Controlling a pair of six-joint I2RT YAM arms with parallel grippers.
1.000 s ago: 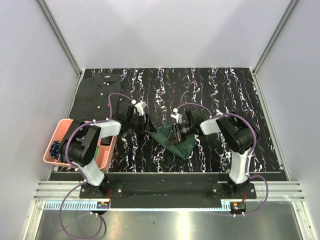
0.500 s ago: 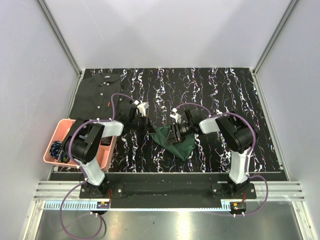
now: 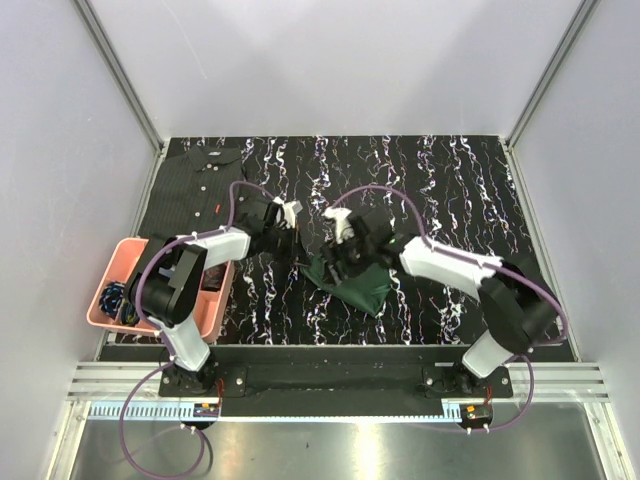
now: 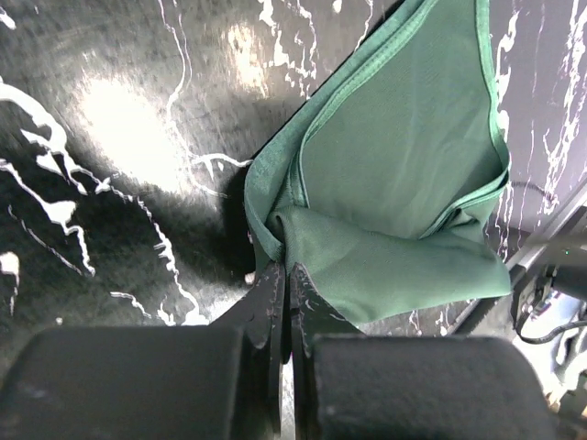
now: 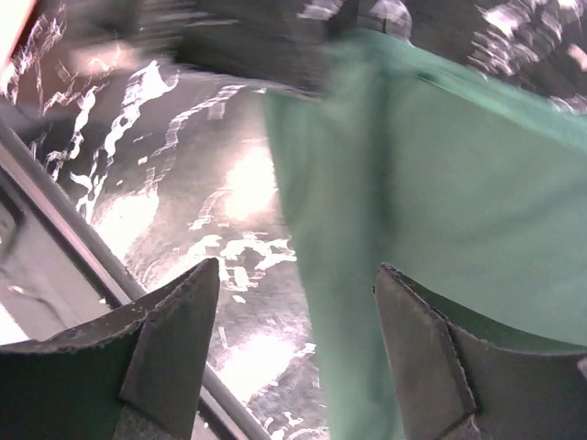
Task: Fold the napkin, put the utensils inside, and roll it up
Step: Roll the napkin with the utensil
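Pinching the soft, creased green napkin (image 4: 404, 174) — left end effector (image 4: 286, 275) clamped.

Overhead light is even and diffuse. The pale walls (image 3: 330, 70) wash nearly white, and shadows around the napkin (image 3: 352, 282) are faint. In the left wrist view the napkin is sharp, white glare patches shine on the glossy black table (image 4: 119, 119) left of it, and the left gripper (image 4: 286, 302) below it is a dark, unfocused mass. The right wrist view is smeared by motion blur. There the napkin's edges run soft, glare blooms left of it, and only the fingers (image 5: 174, 339) of the right gripper (image 5: 298, 275) look fairly crisp.
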